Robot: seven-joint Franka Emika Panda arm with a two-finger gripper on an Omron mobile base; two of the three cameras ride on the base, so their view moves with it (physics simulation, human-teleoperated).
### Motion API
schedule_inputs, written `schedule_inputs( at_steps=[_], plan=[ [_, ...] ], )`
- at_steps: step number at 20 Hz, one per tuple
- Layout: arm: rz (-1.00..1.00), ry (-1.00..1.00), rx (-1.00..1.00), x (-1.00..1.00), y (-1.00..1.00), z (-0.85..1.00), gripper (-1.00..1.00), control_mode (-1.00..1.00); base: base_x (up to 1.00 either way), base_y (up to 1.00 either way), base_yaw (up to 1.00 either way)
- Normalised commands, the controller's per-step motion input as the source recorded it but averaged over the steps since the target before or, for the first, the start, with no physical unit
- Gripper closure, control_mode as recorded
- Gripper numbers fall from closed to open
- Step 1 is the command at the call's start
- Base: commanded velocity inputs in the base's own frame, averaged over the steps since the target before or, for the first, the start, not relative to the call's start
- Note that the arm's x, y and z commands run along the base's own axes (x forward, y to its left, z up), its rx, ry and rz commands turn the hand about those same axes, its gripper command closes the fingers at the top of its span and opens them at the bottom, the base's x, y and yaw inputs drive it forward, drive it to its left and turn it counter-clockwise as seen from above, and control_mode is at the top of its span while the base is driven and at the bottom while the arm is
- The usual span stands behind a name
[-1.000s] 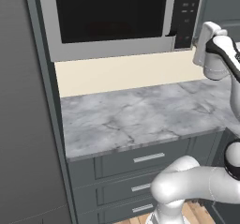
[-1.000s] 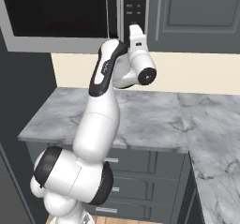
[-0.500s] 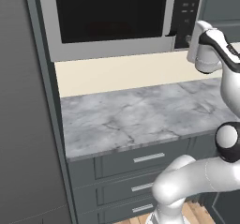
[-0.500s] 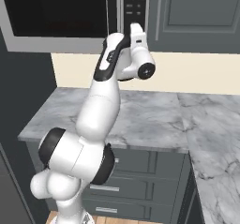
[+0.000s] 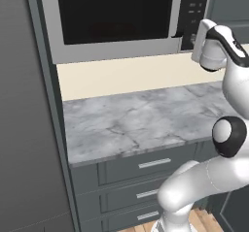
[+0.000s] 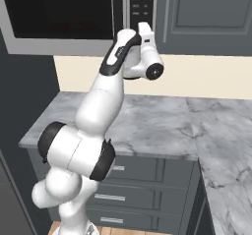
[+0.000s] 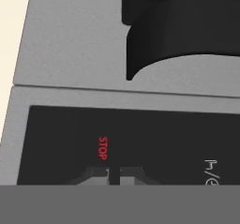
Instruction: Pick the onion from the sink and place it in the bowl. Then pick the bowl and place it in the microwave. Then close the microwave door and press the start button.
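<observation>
Pressing the microwave's (image 5: 112, 20) start button
Gripper (image 7: 115, 177), tips pressed nearly together, is hovering by the button panel (image 7: 126, 143); judging it should be aiming square, avoiding the STOP label (image 7: 103, 148).

Microwave sitting closed above the counter, hand raised to its panel

The microwave (image 5: 121, 22) is sitting above the counter (image 5: 141, 119), with the wall strip (image 5: 126, 75) running between them. Its door (image 5: 114, 12) is lying shut to the left of the button panel (image 5: 194, 8), the handle (image 7: 183, 35) standing just beside the panel. The gripper (image 7: 115, 175) is pointing at the panel, right by the STOP label (image 7: 103, 148). Drawers (image 5: 151, 177) are stacking below the counter; a tall cabinet (image 5: 29, 129) is standing at the left.
</observation>
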Motion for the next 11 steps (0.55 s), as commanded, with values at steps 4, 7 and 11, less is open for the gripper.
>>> schedule_inputs(
  at_steps=[4, 7, 11],
  plan=[
    [0.0, 0.0, 0.0, 0.19, -0.25, -0.01, 1.0, -1.0, 0.0, 0.0, 0.0],
    [0.0, 0.0, 0.0, 0.2, -0.17, -0.12, 1.0, -1.0, 0.0, 0.0, 0.0],
    [0.0, 0.0, 0.0, 0.15, -0.23, -0.15, 1.0, -1.0, 0.0, 0.0, 0.0]
  ],
)
